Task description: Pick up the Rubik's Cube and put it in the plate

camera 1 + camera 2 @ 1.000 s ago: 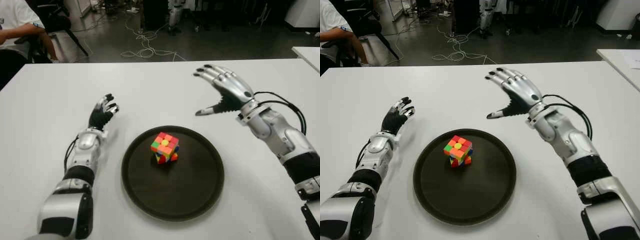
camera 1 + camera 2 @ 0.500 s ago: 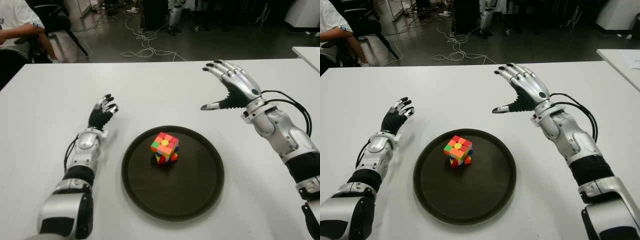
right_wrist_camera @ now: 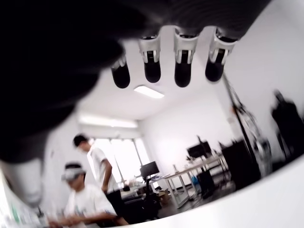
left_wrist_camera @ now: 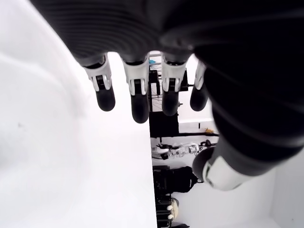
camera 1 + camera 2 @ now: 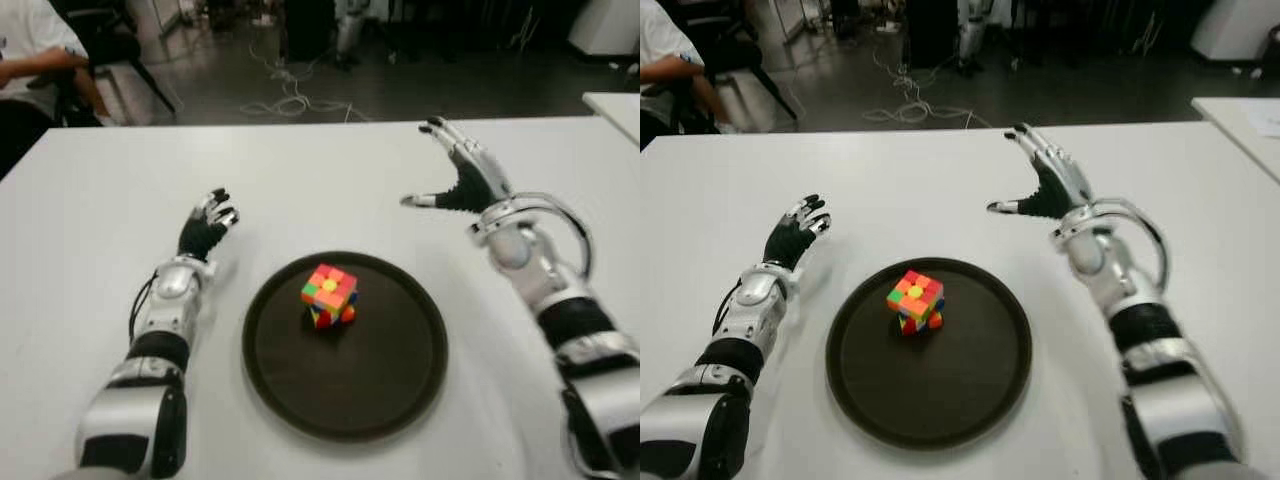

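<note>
Right robot hand hovers empty, fingers spread, beyond plate holding Rubik's Cube.

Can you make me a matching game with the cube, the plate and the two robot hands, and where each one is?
Things:
1. cube
2. plate
3. left hand
4. right hand

Places or states:
A. open, left of the plate
B. dark and round, on the white table
C. open, past the plate's far right edge
D. sitting on the plate

Pairs: 1-D, 2-B, 3-A, 4-C
</note>
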Robot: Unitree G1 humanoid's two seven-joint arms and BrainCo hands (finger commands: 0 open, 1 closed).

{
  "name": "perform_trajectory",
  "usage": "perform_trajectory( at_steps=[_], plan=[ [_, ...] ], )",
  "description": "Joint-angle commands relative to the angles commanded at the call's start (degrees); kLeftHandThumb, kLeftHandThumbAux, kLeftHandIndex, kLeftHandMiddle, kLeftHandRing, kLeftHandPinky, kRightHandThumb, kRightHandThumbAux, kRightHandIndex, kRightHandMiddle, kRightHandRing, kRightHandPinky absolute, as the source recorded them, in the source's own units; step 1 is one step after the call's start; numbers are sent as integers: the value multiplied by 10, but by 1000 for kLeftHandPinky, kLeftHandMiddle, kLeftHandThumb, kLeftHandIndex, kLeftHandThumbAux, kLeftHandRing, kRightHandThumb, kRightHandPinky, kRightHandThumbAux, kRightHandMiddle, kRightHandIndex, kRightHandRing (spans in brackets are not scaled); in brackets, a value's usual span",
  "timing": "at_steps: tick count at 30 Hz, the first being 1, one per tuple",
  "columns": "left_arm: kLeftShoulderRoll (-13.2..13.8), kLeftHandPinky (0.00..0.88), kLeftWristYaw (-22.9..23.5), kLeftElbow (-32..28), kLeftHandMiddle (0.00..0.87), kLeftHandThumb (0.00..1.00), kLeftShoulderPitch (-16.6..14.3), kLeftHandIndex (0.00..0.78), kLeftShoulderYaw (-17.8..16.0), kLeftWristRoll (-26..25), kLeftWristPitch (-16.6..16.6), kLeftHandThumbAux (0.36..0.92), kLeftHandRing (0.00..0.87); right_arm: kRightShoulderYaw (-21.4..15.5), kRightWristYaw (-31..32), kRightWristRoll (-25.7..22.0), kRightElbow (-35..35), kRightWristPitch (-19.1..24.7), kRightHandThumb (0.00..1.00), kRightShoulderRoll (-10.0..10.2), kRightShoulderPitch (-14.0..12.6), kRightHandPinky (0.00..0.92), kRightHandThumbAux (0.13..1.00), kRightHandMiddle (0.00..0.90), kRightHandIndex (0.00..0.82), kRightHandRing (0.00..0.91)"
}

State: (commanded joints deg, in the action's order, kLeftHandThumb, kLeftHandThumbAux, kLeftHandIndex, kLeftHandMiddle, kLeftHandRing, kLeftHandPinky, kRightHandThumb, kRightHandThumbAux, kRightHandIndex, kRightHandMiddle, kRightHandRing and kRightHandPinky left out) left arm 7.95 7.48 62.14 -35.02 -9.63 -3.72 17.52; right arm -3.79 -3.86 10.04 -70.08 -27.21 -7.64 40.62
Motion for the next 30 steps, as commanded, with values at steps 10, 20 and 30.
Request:
perform_trajectory(
  at_steps=[10, 20, 30],
  plan=[
    [1, 87, 10, -9, 134, 250, 2, 64, -6, -7, 3, 714, 121, -115, 71, -141, -17, 136, 23, 5, 69, 419, 706, 331, 231, 373],
    [-2, 95, 0, -8, 137, 240, 2, 65, -8, -7, 3, 715, 127, -91, 57, -122, -13, 81, 2, 5, 58, 421, 680, 339, 243, 381],
    [-2, 99, 9, -7, 139, 240, 1, 65, -10, -11, 5, 724, 130, -75, 51, -111, -30, 79, 0, 0, 61, 444, 657, 336, 227, 387]
  ],
)
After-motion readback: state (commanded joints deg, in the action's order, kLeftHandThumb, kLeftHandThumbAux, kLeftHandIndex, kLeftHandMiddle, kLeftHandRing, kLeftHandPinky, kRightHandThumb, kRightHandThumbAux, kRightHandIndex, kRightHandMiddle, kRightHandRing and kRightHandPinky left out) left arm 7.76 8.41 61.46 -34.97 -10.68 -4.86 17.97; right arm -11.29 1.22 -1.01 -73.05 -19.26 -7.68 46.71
